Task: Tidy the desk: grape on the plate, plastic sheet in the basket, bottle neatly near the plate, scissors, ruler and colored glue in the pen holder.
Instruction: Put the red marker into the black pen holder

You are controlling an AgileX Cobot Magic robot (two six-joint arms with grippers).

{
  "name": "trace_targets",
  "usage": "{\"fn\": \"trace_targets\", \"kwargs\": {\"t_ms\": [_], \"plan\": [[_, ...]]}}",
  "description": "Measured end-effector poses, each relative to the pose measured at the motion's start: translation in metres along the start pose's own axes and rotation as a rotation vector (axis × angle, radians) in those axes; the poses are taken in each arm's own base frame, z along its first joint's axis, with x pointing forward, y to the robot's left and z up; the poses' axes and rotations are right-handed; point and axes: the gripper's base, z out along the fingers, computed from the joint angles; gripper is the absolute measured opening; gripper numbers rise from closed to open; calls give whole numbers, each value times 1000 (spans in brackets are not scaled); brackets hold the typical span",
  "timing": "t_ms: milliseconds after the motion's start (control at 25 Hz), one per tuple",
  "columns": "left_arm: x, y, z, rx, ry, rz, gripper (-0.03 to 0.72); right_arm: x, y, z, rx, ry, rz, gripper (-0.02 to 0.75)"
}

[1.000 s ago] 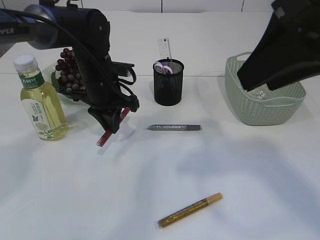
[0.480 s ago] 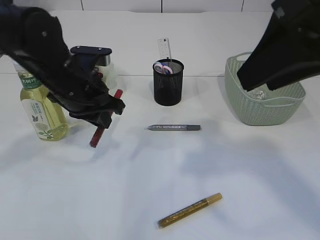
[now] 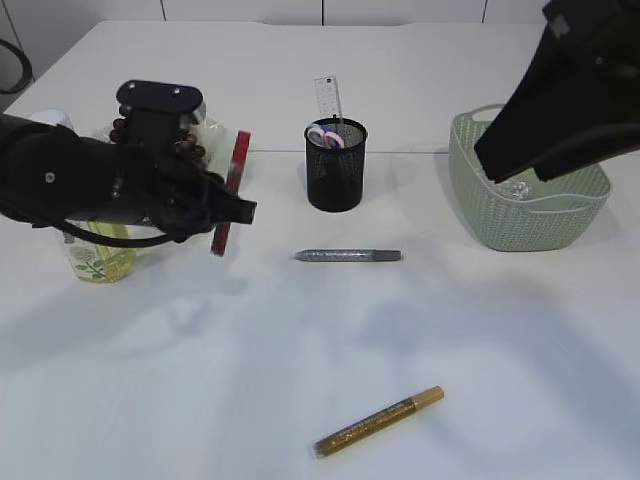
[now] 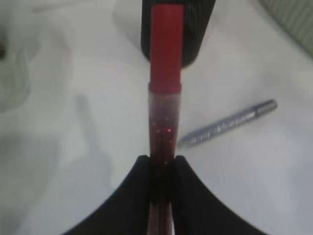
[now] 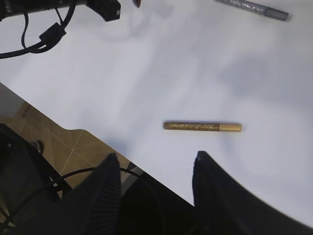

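1. Red glitter glue pen [image 3: 231,190] is up off the table, clamped in the left pincer [image 4: 162,169] near its clear lower barrel, cap end pointing toward the black mesh pen holder [image 3: 337,166].
2. Handling, as I judge it: light, stiff, smooth plastic, so it could swivel in a grip near one end. This hold near the middle should steady it for a drop into the holder.
3. Right pincer [image 5: 155,166] hangs high over the near table, jaws apart and empty, with the gold glue pen [image 5: 202,126] lying flat just ahead of it.
4. Silver glue pen [image 3: 348,255] lies flat in front of the holder, clear of everything.
5. Holder already has the ruler [image 3: 331,99] and scissors handles [image 3: 327,136] sticking out, so free room inside looks tight.
6. Hard to see: the left arm covers most of the bottle [image 3: 97,257] and the grapes [image 3: 188,148], and the plate is hidden.
7. Right arm cuts across the green basket [image 3: 526,214]; something clear glints inside, probably the plastic sheet, but I can't be sure.
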Motion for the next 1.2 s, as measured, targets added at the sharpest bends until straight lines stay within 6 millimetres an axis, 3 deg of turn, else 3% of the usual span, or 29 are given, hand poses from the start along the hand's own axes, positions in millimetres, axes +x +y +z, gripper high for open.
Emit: {"fn": "trace_targets", "kwargs": {"t_ms": [360,840,1200], "plan": [[-48,-5,1,39,-463,13,87,0,-7,0,78,3,45,384],[-100,-13,38,67,-587,-20,88,-1,-52,-16,582,-52,140,384],[-118,-31,77,101,-563,5,91,-5,-64,-12,646,-32,150,384]]}}
